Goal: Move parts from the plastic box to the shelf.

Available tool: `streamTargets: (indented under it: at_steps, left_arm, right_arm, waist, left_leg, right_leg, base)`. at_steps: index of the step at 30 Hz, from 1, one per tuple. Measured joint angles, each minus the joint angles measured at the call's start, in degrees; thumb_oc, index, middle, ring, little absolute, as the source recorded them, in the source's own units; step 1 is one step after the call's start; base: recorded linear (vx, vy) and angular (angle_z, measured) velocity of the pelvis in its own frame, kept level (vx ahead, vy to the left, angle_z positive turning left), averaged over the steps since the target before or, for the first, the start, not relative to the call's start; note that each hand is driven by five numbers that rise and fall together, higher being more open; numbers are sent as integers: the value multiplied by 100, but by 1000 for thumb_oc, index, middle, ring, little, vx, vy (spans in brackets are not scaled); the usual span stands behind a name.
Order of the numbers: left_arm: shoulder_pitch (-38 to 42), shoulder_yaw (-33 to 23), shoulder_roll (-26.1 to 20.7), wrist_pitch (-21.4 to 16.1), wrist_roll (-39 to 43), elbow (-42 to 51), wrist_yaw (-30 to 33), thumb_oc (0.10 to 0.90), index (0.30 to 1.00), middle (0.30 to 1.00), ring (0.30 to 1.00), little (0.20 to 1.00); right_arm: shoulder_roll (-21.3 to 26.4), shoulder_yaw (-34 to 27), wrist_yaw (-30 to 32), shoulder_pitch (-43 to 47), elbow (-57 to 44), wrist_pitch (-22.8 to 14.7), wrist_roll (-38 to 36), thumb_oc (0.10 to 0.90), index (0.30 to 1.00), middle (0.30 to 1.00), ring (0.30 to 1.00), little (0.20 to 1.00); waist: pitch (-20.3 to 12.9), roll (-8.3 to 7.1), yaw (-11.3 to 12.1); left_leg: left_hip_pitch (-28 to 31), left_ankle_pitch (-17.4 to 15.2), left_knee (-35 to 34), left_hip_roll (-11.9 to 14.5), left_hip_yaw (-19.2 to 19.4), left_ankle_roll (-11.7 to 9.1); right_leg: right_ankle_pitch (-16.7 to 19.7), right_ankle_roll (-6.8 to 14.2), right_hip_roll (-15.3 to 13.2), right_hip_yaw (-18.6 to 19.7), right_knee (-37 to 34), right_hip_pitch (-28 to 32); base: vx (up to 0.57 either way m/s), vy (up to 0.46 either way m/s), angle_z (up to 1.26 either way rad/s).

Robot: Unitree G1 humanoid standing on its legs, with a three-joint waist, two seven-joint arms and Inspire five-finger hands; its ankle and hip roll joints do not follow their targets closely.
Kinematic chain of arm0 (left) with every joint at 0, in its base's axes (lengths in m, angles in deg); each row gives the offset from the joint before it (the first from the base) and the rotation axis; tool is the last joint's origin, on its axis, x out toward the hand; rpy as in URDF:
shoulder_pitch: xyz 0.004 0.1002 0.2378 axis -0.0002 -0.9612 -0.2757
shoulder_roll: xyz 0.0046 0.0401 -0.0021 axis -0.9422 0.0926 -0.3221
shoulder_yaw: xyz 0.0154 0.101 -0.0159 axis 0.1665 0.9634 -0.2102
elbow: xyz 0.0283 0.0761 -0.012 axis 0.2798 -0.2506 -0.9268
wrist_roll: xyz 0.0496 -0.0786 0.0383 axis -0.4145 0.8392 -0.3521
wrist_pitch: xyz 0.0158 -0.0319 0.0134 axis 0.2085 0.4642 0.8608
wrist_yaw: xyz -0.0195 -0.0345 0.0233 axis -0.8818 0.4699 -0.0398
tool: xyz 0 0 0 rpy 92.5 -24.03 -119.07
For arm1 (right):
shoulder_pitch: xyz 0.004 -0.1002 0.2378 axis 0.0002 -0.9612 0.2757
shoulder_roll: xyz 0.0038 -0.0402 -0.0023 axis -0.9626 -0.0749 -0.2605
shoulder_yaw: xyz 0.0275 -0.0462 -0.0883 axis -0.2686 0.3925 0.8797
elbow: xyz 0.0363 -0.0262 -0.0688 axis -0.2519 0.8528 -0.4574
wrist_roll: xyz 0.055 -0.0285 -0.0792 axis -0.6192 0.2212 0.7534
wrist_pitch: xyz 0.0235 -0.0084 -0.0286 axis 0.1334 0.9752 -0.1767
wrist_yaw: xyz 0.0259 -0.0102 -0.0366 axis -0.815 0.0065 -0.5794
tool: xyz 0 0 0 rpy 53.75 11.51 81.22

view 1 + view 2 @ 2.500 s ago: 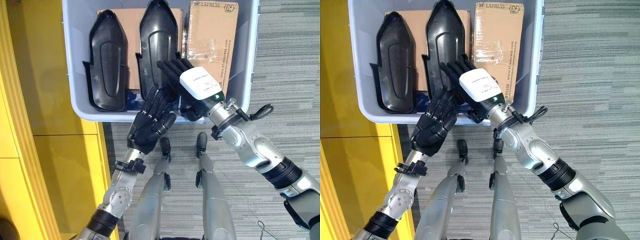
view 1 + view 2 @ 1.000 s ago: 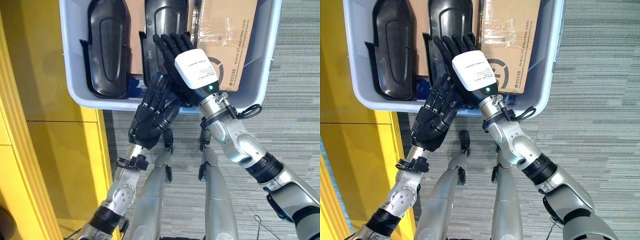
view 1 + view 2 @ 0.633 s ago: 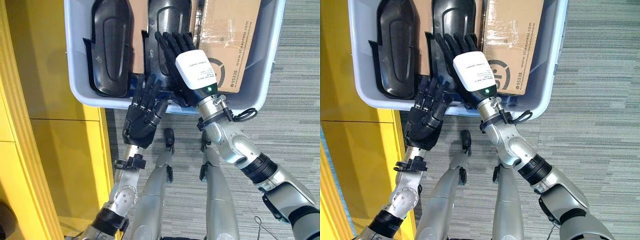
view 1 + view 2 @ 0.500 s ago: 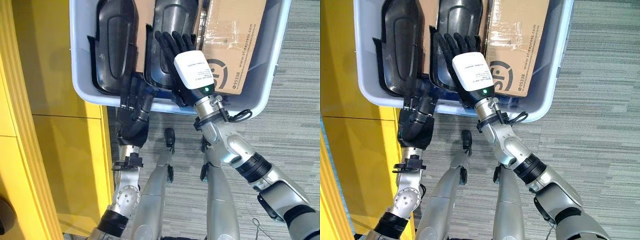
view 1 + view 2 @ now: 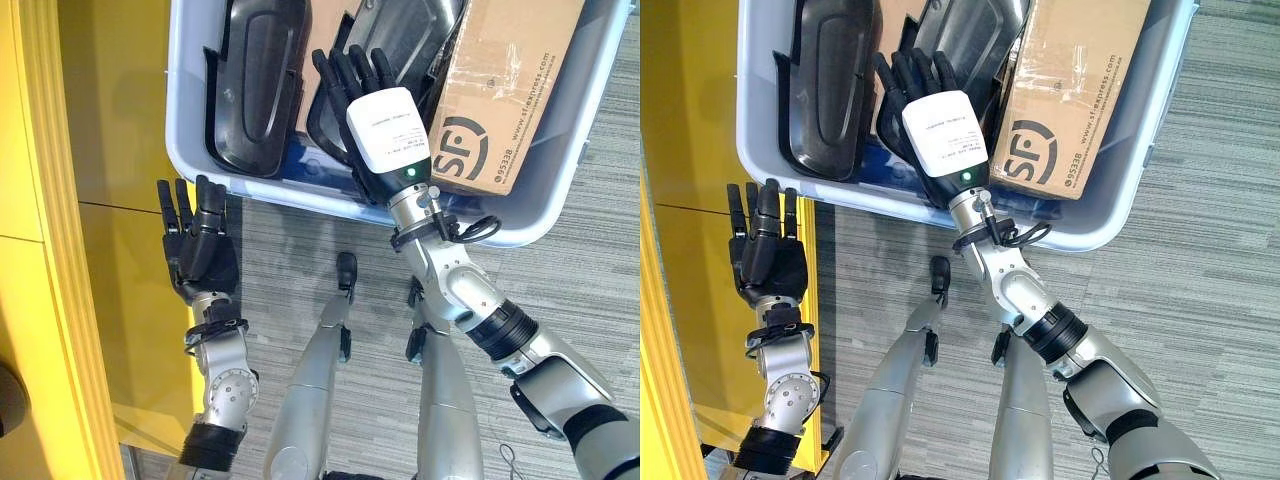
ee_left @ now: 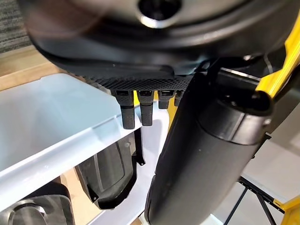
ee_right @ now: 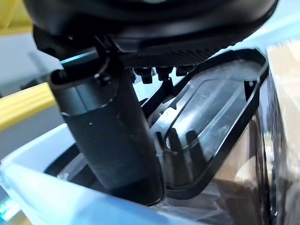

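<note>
Your left robot hand (image 5: pixel 200 250) has pulled back out of the plastic box (image 5: pixel 195 165) since a moment ago and now hangs outside its near left corner, over the grey carpet (image 5: pixel 290 260) beside the yellow shelf unit (image 5: pixel 90 240). Its fingers are straight and spread, holding nothing. Your right robot hand (image 5: pixel 375 130) is still inside the box, fingers extended and held just above the right black part (image 5: pixel 400 40), which now sits tilted, its far end leaning toward the cardboard box (image 5: pixel 510 90). You can tell from the right wrist view that the thumb has not closed on the part's rim. The left black part (image 5: pixel 255 85) lies flat in the left of the box, untouched. Both parts remain in the plastic box.
</note>
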Motion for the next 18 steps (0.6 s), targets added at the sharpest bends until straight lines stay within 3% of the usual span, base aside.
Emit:
streamTargets:
  at_steps: [6, 12, 18]
  left_arm:
    - [-118, 8, -2, 226, 0, -3, -57, 900, 1000, 1000, 1000, 1000]
    - [-120, 17, -16, 315, 0, 3, -175, 900, 1000, 1000, 1000, 1000]
    - [-127, 152, -43, 375, 1, 14, -303, 900, 1000, 1000, 1000, 1000]
  right_arm:
    - [-21, 277, -69, 250, 206, 336, 283, 900, 1000, 1000, 1000, 1000]
    - [-139, 266, 333, 456, 438, 619, -332, 900, 1000, 1000, 1000, 1000]
    - [-168, 76, 557, 431, 428, 621, -1035, 900, 1000, 1000, 1000, 1000]
  waist:
    - [0, 0, 6]
    - [-1, 1, 3]
    - [-7, 12, -7]
  left_leg:
    - [-89, -12, 81, -5, -18, 1]
    - [-350, -23, 235, -10, -24, -1]
    - [-431, -71, 290, -29, -1, 2]
  right_leg:
    - [-18, -26, -13, -14, 27, -59]
    - [-33, 4, -27, -17, 116, -285]
    - [-44, 13, -54, 12, 190, -401]
  base:
    - [2, -1, 1]
    - [0, 0, 0]
    - [-1, 11, 0]
